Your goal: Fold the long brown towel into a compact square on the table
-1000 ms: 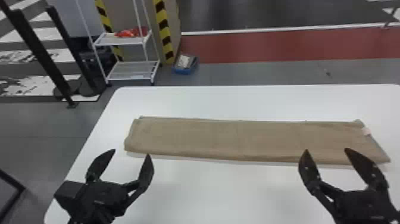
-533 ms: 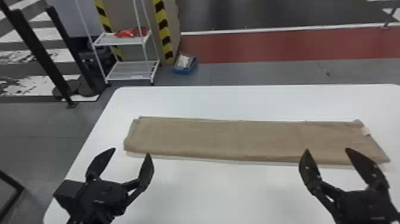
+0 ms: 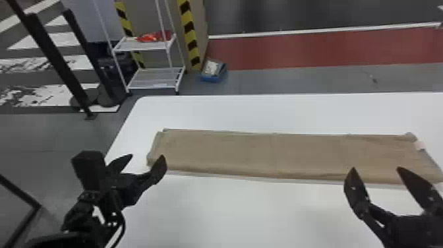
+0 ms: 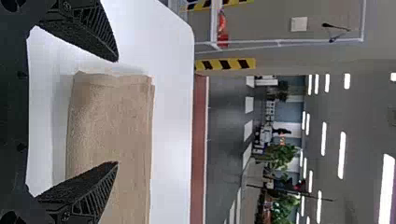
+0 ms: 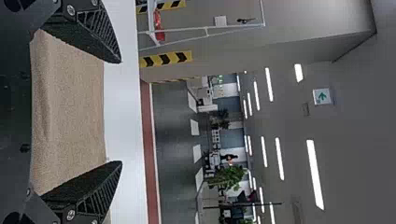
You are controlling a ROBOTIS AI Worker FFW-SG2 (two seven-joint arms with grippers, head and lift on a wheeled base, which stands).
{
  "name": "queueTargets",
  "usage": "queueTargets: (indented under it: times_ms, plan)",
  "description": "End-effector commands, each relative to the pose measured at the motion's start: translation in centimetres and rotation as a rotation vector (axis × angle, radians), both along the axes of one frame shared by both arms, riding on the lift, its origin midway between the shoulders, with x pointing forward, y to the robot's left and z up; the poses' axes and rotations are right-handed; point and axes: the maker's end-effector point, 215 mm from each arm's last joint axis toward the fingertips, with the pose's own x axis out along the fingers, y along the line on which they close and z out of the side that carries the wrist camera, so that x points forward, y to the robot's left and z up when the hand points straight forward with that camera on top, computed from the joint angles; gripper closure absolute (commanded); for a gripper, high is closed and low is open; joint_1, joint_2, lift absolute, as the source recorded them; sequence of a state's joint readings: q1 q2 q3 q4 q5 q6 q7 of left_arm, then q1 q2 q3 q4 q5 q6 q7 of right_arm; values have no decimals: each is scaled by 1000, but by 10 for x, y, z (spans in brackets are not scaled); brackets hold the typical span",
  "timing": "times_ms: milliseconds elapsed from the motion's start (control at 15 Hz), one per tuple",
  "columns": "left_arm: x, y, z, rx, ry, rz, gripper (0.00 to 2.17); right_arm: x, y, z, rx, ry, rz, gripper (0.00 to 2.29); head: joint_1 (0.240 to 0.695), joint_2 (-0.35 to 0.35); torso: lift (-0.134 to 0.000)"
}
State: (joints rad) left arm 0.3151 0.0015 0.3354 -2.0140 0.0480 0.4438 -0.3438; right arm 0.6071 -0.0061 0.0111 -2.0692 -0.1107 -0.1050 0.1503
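Lying flat: brown towel (image 3: pixel 280 155), pale tag (image 3: pixel 420 145).

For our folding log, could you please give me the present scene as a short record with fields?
towel: brown towel, a long flat strip running left to right
support: white table
tag: pale tag at the towel's right end
left gripper: open, near the towel's left end, holding nothing
right gripper: open, near the towel's right end, holding nothing
fold into square: not yet made
background: white shelf rack with a red item; blue box on the floor
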Motion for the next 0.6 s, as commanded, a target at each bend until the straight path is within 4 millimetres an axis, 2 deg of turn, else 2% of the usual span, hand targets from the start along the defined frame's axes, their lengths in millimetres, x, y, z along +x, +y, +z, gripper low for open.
queueTargets:
  times_ms: [0,67,267,400,533]
  plan:
    - [25,19,-8,-77,61,26,124,0,0,0,5,-1,-5,113,695,187,-123]
    - [34,20,-12,-130,95,12,130,0,0,0,5,-1,-5,113,695,194,-123]
    - [53,0,-38,-262,207,-32,140,-1,0,0,5,0,-5,113,695,196,-123]
    - [61,0,-51,-303,270,-46,144,-1,-1,-1,4,2,-6,113,695,182,-123]
    - [68,-3,-57,-322,280,-58,144,-1,-2,-2,5,3,-7,113,695,175,-123]
